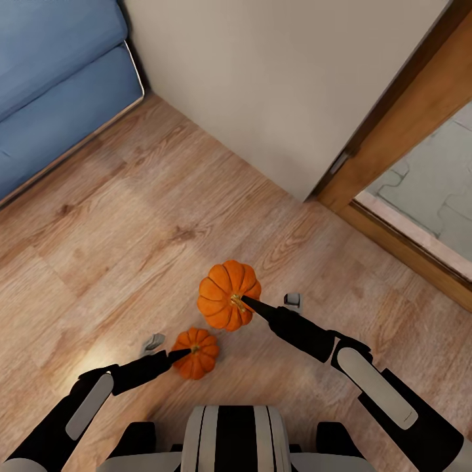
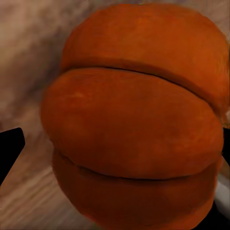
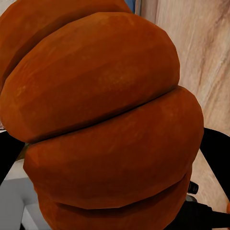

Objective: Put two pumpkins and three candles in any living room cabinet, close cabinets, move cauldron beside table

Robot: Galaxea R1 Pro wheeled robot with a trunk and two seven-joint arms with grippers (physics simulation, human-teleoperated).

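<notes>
Two ribbed orange pumpkins are in view, one held above the wooden floor. The larger-looking pumpkin [image 1: 229, 294] sits in my right gripper [image 1: 244, 303], whose dark fingers close on it near the stem; up close it is a bulging orange mass [image 3: 105, 124]. The other pumpkin [image 1: 195, 353] is lower and to the left, with my left gripper [image 1: 183, 354] open around it; its ribs crowd the left wrist view [image 2: 134, 124], a dark finger [image 2: 9, 148] at the edge. Candles, cabinet, table and cauldron are out of view.
A blue sofa [image 1: 52, 85] stands at the upper left. A beige wall [image 1: 282, 85] runs ahead to a corner, beside a brown wooden door frame [image 1: 406, 124] opening onto grey tiled ground [image 1: 432, 183]. Light wood flooring [image 1: 118, 249] lies below.
</notes>
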